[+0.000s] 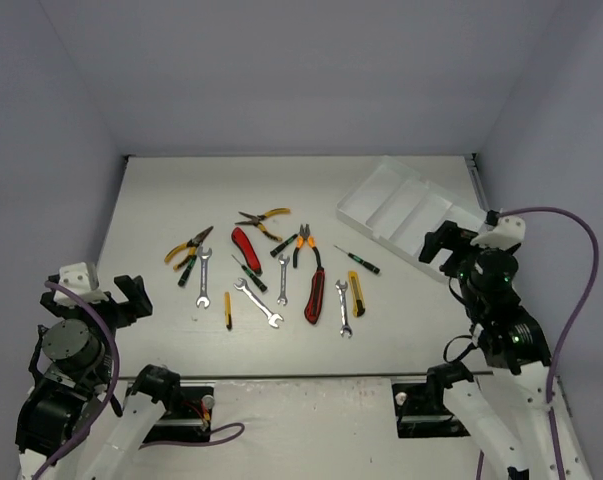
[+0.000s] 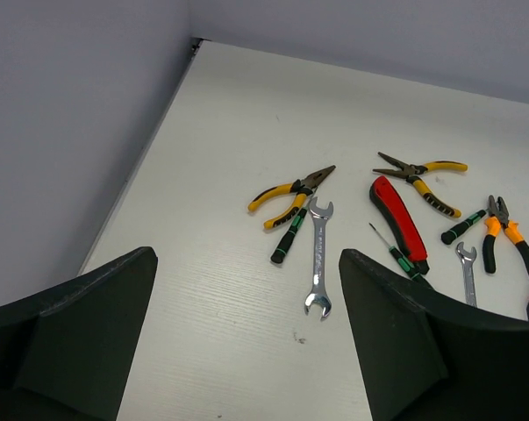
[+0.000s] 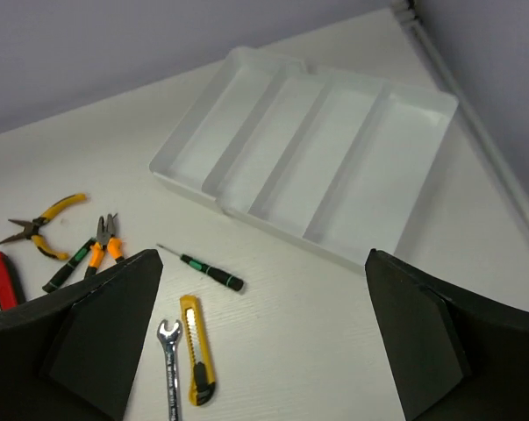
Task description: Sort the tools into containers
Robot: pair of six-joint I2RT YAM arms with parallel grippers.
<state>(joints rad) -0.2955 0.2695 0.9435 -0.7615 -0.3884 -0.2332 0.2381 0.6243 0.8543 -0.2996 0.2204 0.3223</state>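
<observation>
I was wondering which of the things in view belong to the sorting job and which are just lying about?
For the job: pliers, wrenches, screwdrivers, utility knives, white tray.
Not for sorting: table, purple cable.

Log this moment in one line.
left end effector: open, empty | right end effector: open, empty | tools: loose on table | tray: empty

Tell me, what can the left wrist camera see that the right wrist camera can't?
Only the left wrist view: the leftmost yellow pliers and the wrench beside them. Only the right wrist view: the white tray, the yellow utility knife and a lone screwdriver. Both: the long-nose pliers, the orange-handled pliers and the red knife.
</observation>
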